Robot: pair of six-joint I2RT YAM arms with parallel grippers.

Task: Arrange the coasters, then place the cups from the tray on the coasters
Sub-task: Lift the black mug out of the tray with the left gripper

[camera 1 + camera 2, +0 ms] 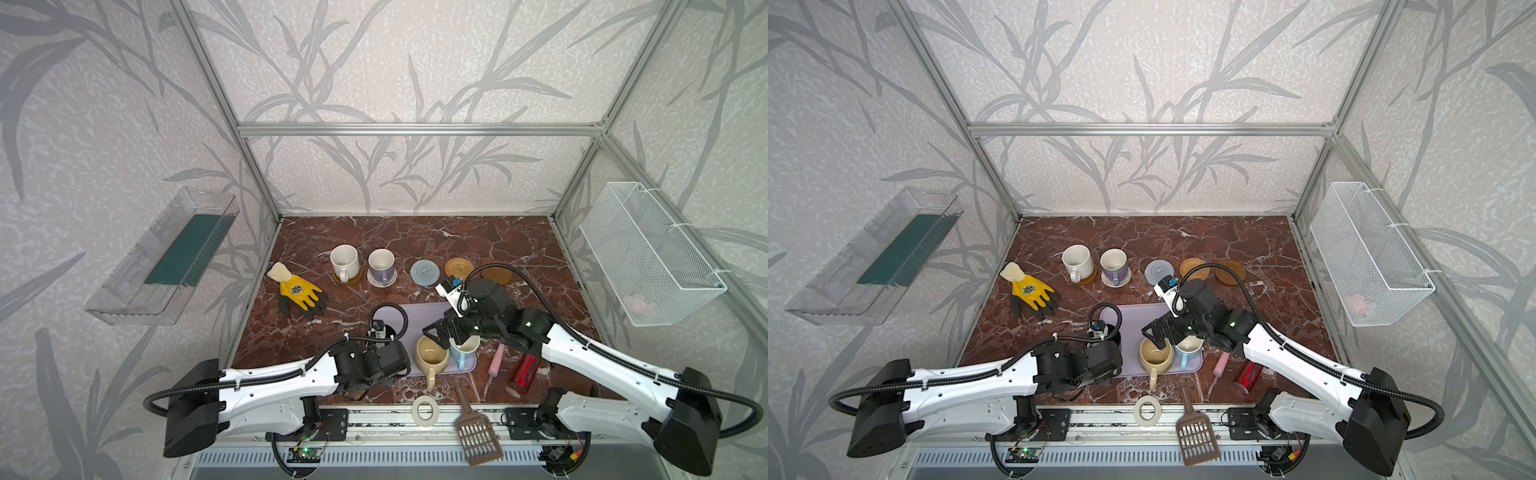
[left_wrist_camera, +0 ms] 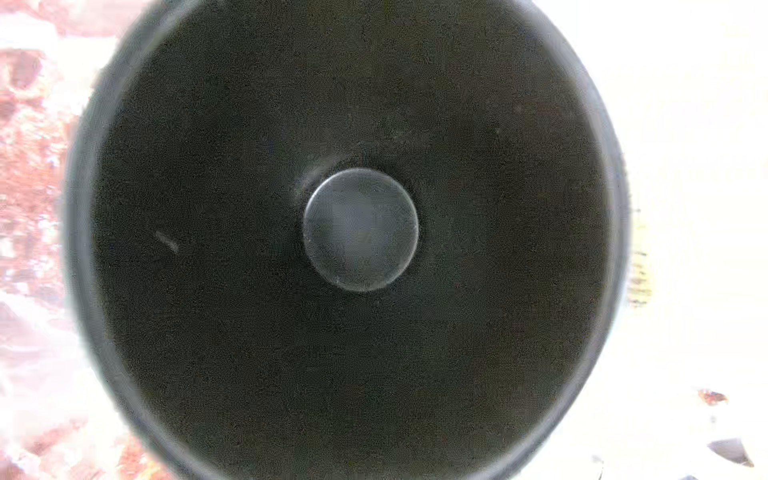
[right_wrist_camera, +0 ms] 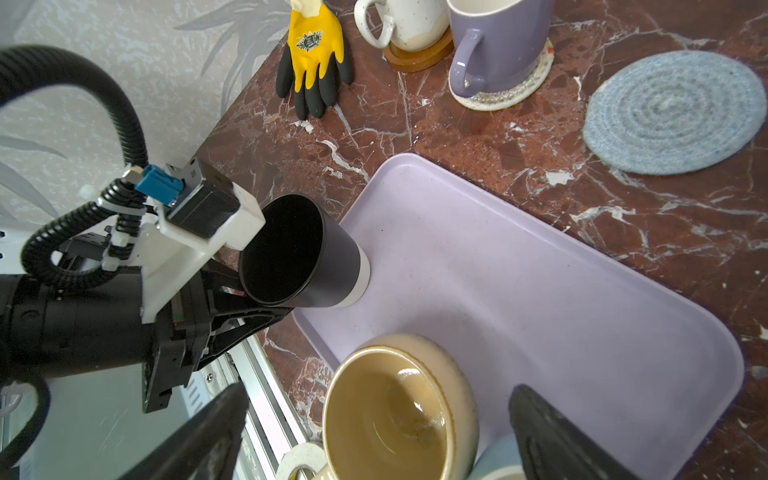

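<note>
My left gripper (image 3: 257,301) is shut on the black cup (image 3: 299,253) at the near left corner of the lavender tray (image 1: 419,311). The left wrist view looks straight into this cup (image 2: 361,228). My right gripper (image 3: 374,440) hangs open over the cream-yellow cup (image 1: 432,357), with the light blue cup (image 1: 463,351) beside it on the tray. In the back row, the white speckled cup (image 1: 345,261) stands on a brown wooden coaster (image 1: 353,279) and the lavender cup (image 1: 381,265) on a woven white coaster (image 1: 384,282). The grey-blue (image 1: 424,273), rattan (image 1: 459,268) and second brown (image 1: 496,274) coasters are bare.
A yellow glove (image 1: 300,293) lies at the left of the table. A pink stick (image 1: 496,359) and a red can (image 1: 525,374) lie right of the tray. A white tape ring (image 1: 425,411) and a brown scoop (image 1: 473,432) sit at the front edge. A wire basket (image 1: 648,253) hangs on the right wall.
</note>
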